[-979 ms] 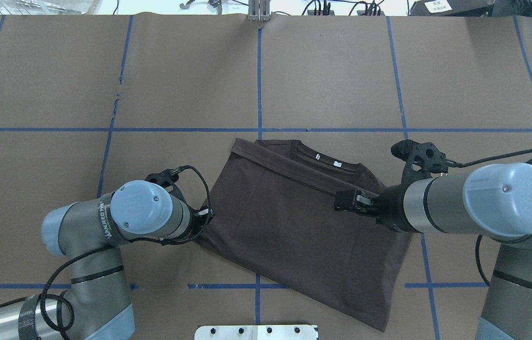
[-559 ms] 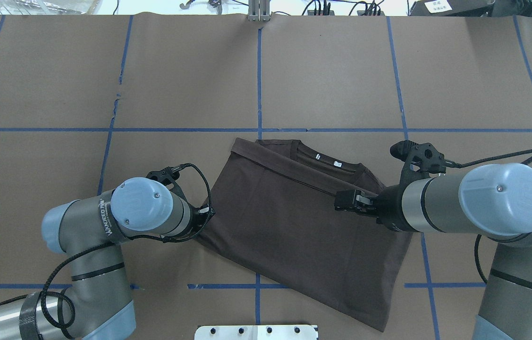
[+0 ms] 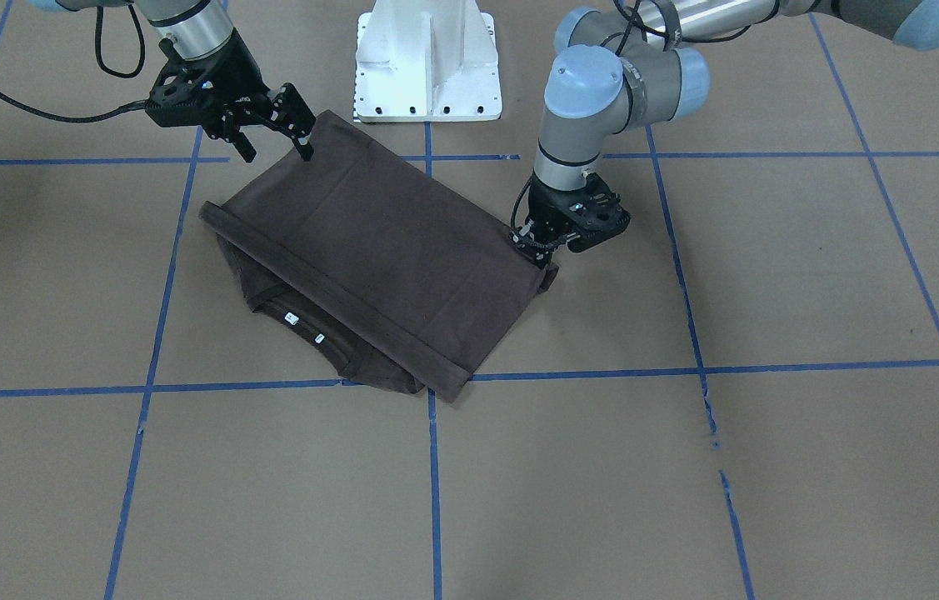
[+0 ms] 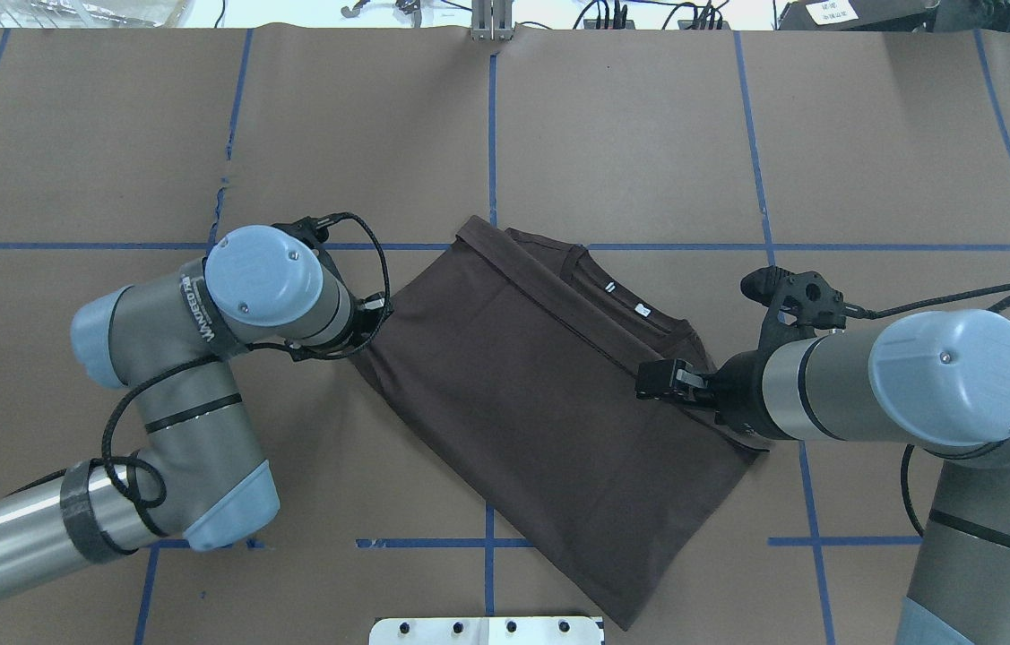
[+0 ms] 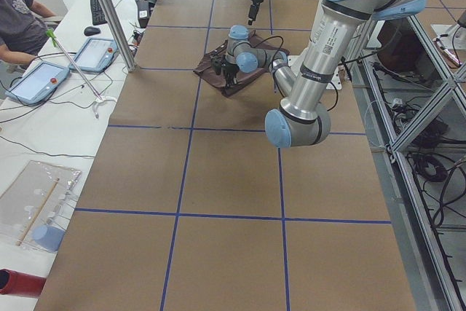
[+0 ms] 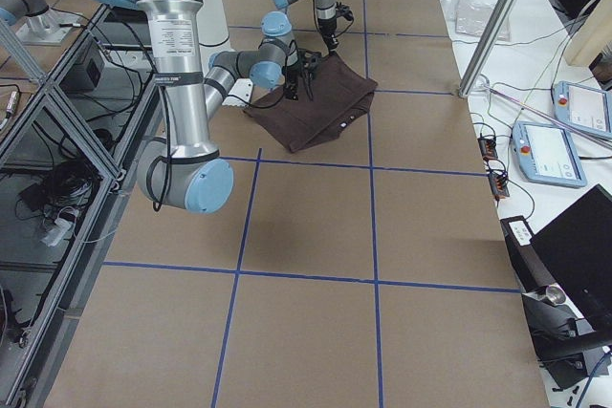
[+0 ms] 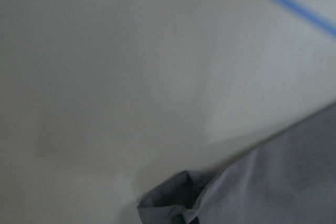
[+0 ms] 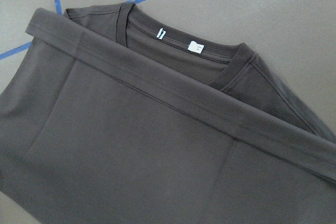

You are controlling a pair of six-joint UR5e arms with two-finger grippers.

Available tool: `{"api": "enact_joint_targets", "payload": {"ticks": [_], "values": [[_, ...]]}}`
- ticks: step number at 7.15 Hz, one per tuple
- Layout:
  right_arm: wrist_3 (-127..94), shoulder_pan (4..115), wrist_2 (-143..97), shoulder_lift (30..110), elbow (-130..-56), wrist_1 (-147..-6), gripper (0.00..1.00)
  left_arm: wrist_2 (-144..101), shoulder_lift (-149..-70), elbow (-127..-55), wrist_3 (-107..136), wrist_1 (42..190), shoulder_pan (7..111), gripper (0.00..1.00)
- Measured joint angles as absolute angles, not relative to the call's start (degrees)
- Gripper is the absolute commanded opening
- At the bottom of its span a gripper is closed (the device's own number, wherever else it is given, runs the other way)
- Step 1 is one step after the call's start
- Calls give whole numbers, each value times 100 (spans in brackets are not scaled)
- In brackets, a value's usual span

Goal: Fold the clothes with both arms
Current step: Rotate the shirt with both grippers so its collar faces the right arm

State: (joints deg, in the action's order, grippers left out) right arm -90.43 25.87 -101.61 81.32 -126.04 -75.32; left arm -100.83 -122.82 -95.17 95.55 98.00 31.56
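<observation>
The dark brown T-shirt (image 4: 540,385) lies folded and askew on the brown table, collar (image 4: 625,309) toward the far side under a folded band (image 8: 173,98). My left gripper (image 3: 542,252) is low at the shirt's left corner and shut on the cloth there. The left wrist view shows that bunched corner (image 7: 173,205). In the overhead view the left gripper (image 4: 363,342) is mostly hidden under its wrist. My right gripper (image 3: 277,143) stands open over the shirt's right edge, nothing between its fingers. It also shows in the overhead view as right gripper (image 4: 650,380).
The white pedestal base (image 3: 427,62) stands at the near edge, just in front of the shirt. Blue tape lines (image 4: 491,134) cross the table. A seated person (image 5: 22,20) and handheld pendants (image 5: 95,52) are at a side bench beyond a metal post (image 5: 109,12).
My left arm has swung away from the robot, dragging the shirt's left corner with it, so the whole shirt has turned and shifted toward the far side. The right gripper has barely moved.
</observation>
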Motion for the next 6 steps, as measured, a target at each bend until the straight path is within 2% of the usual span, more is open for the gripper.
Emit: {"api": "enact_joint_targets", "payload": {"ticks": [4,6], "values": [[-9044,2608,-10154,8170,-12551,-7532,100,-10075,-13469,-7676,8643,10484,3984,0],[-9046,2608,-10143,8156,-12491,-7532,100,-10060,-14030,-6480,8206,11406,4256,0]]}}
